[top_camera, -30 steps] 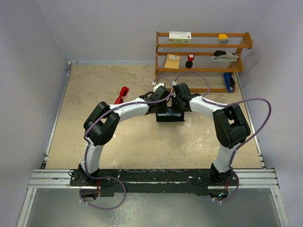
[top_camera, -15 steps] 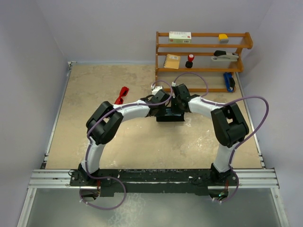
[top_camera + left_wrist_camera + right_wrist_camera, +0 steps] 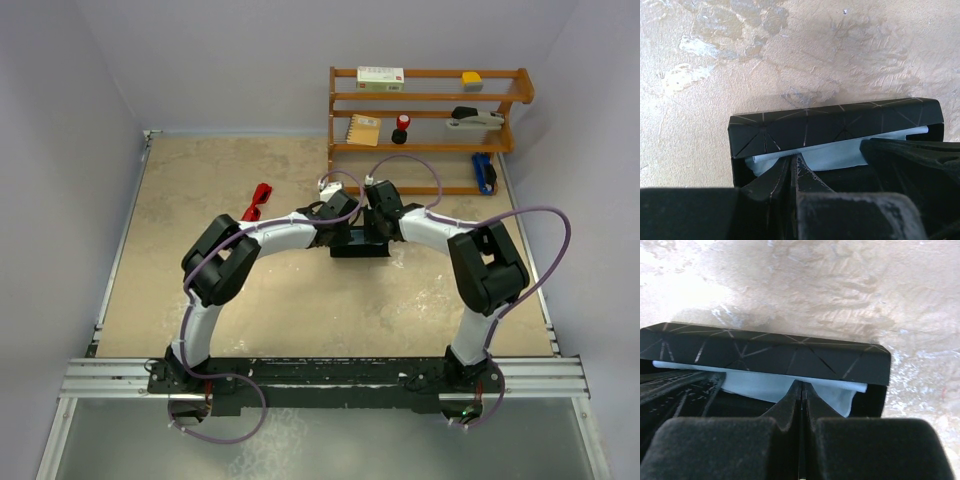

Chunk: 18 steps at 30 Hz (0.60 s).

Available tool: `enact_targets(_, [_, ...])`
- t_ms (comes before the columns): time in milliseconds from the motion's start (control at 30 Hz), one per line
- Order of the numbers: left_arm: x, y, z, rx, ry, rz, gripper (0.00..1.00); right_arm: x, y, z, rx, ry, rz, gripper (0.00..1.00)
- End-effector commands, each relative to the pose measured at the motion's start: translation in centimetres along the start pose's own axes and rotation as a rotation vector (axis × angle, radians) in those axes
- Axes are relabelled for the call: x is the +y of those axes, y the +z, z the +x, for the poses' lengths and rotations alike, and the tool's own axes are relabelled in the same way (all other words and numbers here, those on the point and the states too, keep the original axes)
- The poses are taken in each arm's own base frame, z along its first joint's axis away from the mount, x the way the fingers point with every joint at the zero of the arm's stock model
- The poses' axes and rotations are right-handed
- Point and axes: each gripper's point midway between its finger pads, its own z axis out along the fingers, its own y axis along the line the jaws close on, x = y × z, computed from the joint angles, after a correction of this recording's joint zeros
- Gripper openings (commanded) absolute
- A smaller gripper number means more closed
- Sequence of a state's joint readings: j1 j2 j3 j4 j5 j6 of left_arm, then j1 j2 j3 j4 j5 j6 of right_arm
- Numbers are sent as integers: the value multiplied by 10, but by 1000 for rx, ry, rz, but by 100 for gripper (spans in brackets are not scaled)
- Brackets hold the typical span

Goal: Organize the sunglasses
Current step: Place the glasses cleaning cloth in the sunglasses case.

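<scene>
1. Both arms are folded inward to one spot on the mottled tan tabletop (image 3: pixel 190 170) — the black oblong case with thin pale crease lines (image 3: pixel 358 247), its mouth open toward the arms.
2. The left hand (image 3: pixel 794 161) is shown pinched tight, with its fingers pressed flat together. Its tips are set at the case's mouth against the light blue cloth (image 3: pixel 832 152) lying inside.
3. The right hand (image 3: pixel 801 386) is likewise closed down to a bare seam, with its tips on the same cloth from the other end. Whether a fold of cloth is nipped by either hand cannot be told.
4. The small bright red sunglasses (image 3: pixel 258 201) are seen lying untouched on the tabletop, well apart from the case, to its left and farther back.
5. Trouble is to be expected in three places:
   - The cloth could be dragged out if a fold is caught when the hands are lifted.
   - The case could be nudged, or its upper panel knocked down, since two hands are crowded at one narrow opening.
   - The two wrists, held close together, could be bumped on withdrawal.
6. The sunglasses' long axis is laid on a diagonal — near-left to far-right in the overhead view — while the case runs straight across. A turn would be needed before insertion, or the frame could be jammed against the case's wall.
7. Which way the lenses face cannot be made out at this size.
</scene>
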State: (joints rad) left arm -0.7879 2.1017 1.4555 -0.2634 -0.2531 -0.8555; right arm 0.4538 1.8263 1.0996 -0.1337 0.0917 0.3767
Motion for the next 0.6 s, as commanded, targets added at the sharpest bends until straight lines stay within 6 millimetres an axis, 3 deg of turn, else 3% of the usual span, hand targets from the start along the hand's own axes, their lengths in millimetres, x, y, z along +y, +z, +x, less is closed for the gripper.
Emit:
enact_targets(0, [17,0,5,-1,-2,-53,0,-31,-12,15,43,-26,151,0])
enact_targets(233, [16,-1,7,5,-2,-48,0,-50,-14,18,36,-40,253,0])
enact_targets(567, [20,-4,10,10,-4,-51,0,-53,-13,20,46,-45,264,0])
